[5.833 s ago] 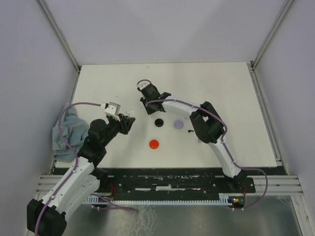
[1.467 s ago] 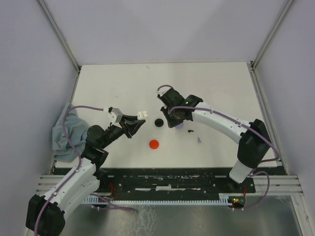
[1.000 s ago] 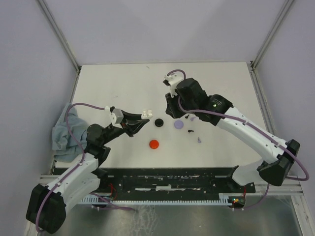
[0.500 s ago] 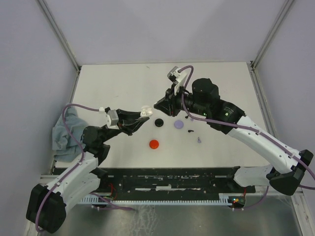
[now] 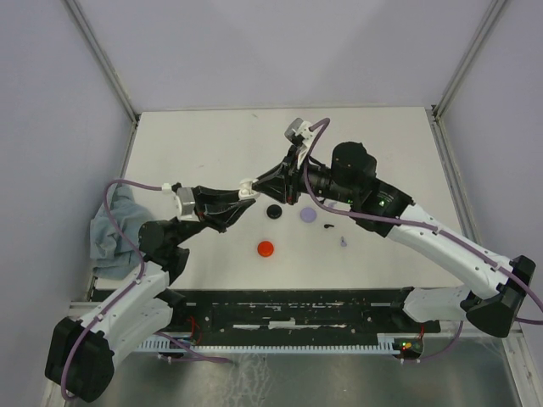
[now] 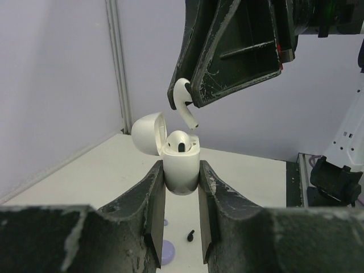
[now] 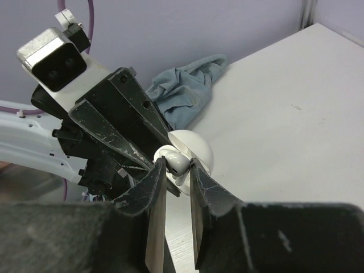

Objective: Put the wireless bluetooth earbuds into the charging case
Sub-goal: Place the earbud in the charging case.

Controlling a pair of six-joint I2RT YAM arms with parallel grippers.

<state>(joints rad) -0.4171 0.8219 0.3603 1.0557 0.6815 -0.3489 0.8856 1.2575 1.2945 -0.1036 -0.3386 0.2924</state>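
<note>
My left gripper (image 6: 181, 170) is shut on a white charging case (image 6: 181, 168) held upright above the table, its lid (image 6: 149, 132) flipped open to the left. One white earbud (image 6: 180, 139) sits in the case. My right gripper (image 7: 177, 165) is shut on a second white earbud (image 7: 179, 164), which hangs stem-down just above the case's open top (image 6: 183, 99). In the top view the two grippers meet at the case (image 5: 246, 187). A black earbud (image 5: 327, 225) and a lavender earbud (image 5: 343, 242) lie loose on the table.
Three round discs lie on the white table under the arms: black (image 5: 273, 212), lavender (image 5: 308, 215), red (image 5: 266, 248). A blue-grey cloth (image 5: 106, 237) is bunched at the left edge. Grey walls enclose the table.
My right arm rose and brought the white earbud to the case. My left gripper kept the open case lifted, rising and turning.
</note>
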